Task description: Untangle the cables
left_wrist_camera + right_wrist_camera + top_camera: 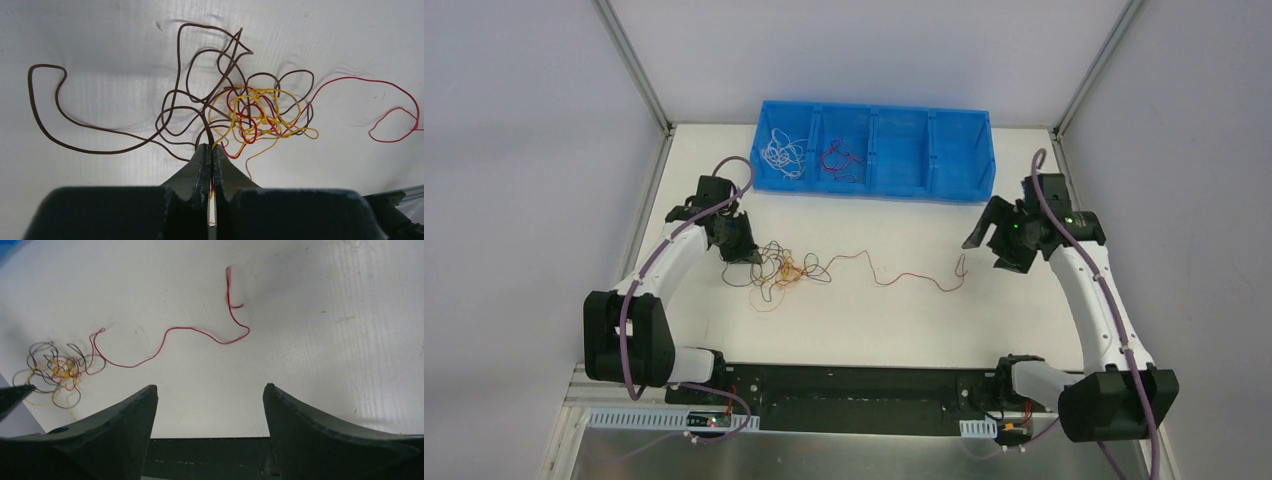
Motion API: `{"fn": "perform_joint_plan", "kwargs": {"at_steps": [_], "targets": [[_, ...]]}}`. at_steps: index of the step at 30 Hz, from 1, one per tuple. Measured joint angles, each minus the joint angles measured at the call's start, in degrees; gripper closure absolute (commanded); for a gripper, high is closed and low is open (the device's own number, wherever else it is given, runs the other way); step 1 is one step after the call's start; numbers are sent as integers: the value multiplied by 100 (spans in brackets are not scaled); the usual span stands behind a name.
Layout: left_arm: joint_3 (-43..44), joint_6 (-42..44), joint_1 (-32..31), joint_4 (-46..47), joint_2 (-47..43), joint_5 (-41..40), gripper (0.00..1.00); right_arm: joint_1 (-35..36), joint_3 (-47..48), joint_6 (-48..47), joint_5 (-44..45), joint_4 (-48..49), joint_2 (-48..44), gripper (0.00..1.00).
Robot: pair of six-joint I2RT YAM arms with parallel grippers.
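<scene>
A tangle of thin cables (pixel 782 270), dark brown, yellow and red, lies on the white table left of centre. It shows close up in the left wrist view (pixel 250 112) and small in the right wrist view (pixel 55 372). A red strand (pixel 904 276) trails from it to the right, its end near the right gripper; it also shows in the right wrist view (pixel 200 335). My left gripper (pixel 211 147) is shut on strands at the tangle's left edge (pixel 742 250). My right gripper (pixel 210 390) is open and empty, above the table right of the red strand's end (pixel 1009 240).
A blue bin (pixel 876 150) with several compartments stands at the back. Its left compartment holds white wires (pixel 781 152), the one beside it dark red wires (pixel 839 160). Walls rise left and right of the table.
</scene>
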Motion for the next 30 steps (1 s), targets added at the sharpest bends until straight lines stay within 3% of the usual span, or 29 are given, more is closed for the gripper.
{"fn": "perform_joint_plan", "kwargs": {"at_steps": [4,10,15,20,24,26,28,30], "targets": [[160,2,-114,2,2,42,100,1040,225,-33,59,37,393,19],[264,2,-225,11,57,57,100,2441,1121,17,192,376,1950,20],[264,2,-225,37,103,59,100,3239,2253,20,459,511,3471,20],[264,2,-225,105,149,57,100,3722,3453,-15,743,479,4937,28],[264,-4,-225,136,157,52,100,3805,3864,-59,863,404,5641,51],[264,-17,-225,144,168,50,100,3801,3827,-98,881,339,5757,68],[264,-31,-225,164,208,46,100,3794,3657,-127,892,356,5759,97],[264,-48,-225,181,254,28,100,3792,3344,-127,927,420,5689,100]]}}
